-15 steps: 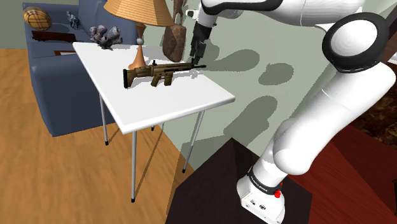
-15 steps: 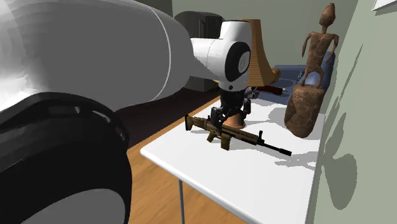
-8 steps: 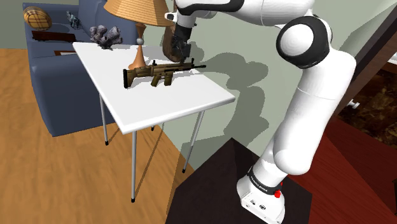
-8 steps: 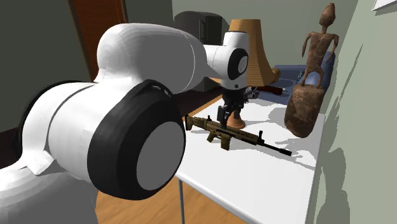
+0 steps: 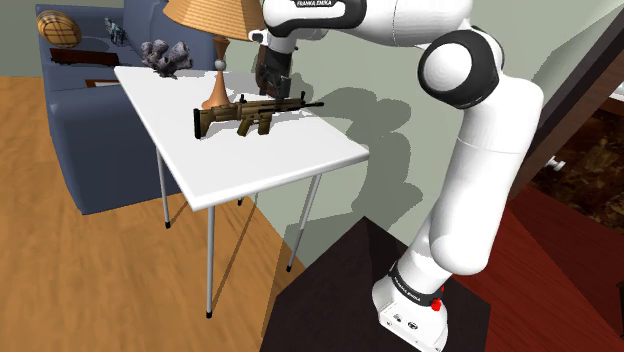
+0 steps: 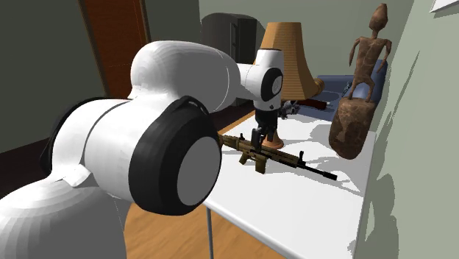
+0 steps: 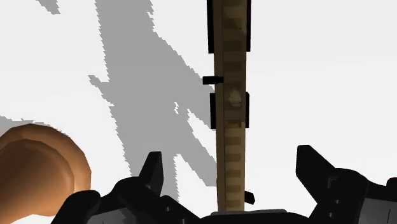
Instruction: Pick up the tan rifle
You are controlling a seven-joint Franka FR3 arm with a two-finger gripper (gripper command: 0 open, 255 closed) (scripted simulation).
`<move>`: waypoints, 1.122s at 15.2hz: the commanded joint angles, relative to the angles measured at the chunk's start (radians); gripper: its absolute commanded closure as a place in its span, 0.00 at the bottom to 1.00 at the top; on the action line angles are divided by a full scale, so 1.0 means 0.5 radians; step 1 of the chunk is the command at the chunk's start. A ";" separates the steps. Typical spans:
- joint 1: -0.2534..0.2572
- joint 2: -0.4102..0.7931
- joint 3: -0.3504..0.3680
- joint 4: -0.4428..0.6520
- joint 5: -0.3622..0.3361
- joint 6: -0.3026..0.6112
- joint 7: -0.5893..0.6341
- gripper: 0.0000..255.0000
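The tan and black rifle [image 5: 245, 112] stands upright on the white table [image 5: 300, 160], its black barrel pointing to the shoulder view's right. My gripper [image 5: 269, 86] hangs just above its middle, pointing down. In the second exterior view the gripper [image 6: 258, 137] hovers over the rifle [image 6: 274, 155] close to the lamp's base. In the wrist view the rifle [image 7: 232, 95] runs as a tan strip between my two fingers [image 7: 153, 173], which stand wide apart on either side without touching it; the gripper [image 7: 232, 168] is open.
A lamp with an orange shade [image 5: 213, 18] and round base [image 7: 35, 167] stands right beside the rifle. A brown carved statue [image 6: 359, 99] stands at the table's wall side. A grey lumpy ornament [image 5: 163, 55] sits at the far corner. A blue sofa [image 5: 90, 130] lies beyond.
The arm has swung toward the shoulder view's left, carrying the gripper from over the rifle's barrel end to over its middle, slightly lower. The rifle has not moved.
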 commanded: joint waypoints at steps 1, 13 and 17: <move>-0.001 0.012 0.000 -0.054 0.000 0.039 -0.007 0.00; -0.001 0.011 -0.001 -0.030 0.000 0.013 -0.007 1.00; -0.003 0.008 -0.003 0.075 -0.001 -0.094 -0.006 1.00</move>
